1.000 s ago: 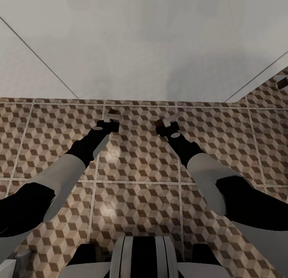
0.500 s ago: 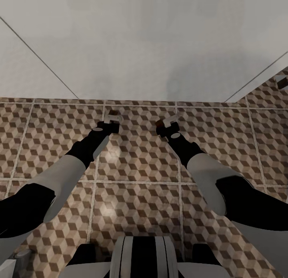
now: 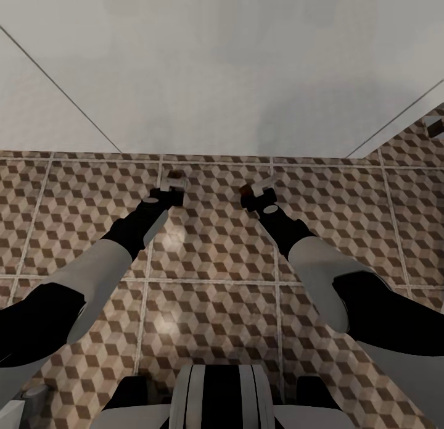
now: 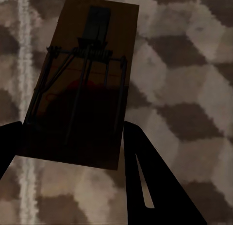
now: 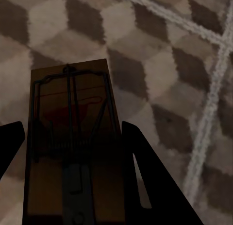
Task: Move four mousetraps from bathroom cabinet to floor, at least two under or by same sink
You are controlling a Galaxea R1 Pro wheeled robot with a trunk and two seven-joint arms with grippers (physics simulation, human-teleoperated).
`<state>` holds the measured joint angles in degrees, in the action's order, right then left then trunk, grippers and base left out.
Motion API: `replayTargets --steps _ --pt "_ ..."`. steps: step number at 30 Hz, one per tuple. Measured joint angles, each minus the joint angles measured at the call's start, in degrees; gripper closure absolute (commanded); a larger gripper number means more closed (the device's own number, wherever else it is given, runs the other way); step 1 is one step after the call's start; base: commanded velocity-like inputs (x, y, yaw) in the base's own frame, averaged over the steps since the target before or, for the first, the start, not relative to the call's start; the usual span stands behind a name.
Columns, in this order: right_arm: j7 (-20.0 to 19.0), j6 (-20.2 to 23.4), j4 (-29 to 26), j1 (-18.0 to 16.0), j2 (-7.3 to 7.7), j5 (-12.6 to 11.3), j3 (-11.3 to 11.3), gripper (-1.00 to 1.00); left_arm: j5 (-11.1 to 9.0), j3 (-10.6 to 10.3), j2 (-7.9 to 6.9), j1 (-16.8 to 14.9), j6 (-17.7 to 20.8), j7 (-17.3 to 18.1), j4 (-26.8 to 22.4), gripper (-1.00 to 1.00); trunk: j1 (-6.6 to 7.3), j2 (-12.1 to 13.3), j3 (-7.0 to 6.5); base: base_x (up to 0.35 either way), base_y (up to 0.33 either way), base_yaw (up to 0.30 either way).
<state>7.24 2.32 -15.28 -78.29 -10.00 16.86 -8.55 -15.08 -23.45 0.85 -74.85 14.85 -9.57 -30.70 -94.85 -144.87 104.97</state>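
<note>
Hovering over cube-patterned bathroom floor (image 3: 216, 250), each gripper (image 3: 174, 181) (image 3: 256, 188) clamps a mousetrap (image 4: 82, 84) (image 5: 73, 147).

Brown-beige cube-patterned floor (image 3: 209, 244), brown mousetraps (image 4: 82, 84)

floor (image 3: 216, 244): cube-pattern tiles, pale grout | wall (image 3: 222, 65): plain white, thin seams | light: soft, dim

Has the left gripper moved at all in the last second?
No. In the head view the left gripper sits at the same spot beside the pale grout line on the bathroom floor, holding its mousetrap.
</note>
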Motion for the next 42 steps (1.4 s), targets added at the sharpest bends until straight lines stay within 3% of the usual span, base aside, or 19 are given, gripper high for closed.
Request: replayTargets --steps 40,41,42 --pt "-0.02 -0.24 -0.08 0.0 0.0 0.03 -0.09 1.0 0.0 0.02 0.35 0.0 -0.09 -0.01 1.94 1.0 0.0 0.0 0.0 0.0 0.0 0.0" --pt "-0.02 -0.55 -0.1 0.0 0.0 0.04 -0.1 -1.0 0.0 0.02 0.35 0.0 -0.09 -0.01 1.95 1.0 0.0 0.0 0.0 0.0 0.0 0.0" --pt "0.0 -0.73 -0.1 0.0 0.0 0.04 -0.1 -1.0 0.0 0.02 0.35 0.0 -0.09 -0.01 1.96 1.0 0.0 0.0 0.0 0.0 0.0 0.0"
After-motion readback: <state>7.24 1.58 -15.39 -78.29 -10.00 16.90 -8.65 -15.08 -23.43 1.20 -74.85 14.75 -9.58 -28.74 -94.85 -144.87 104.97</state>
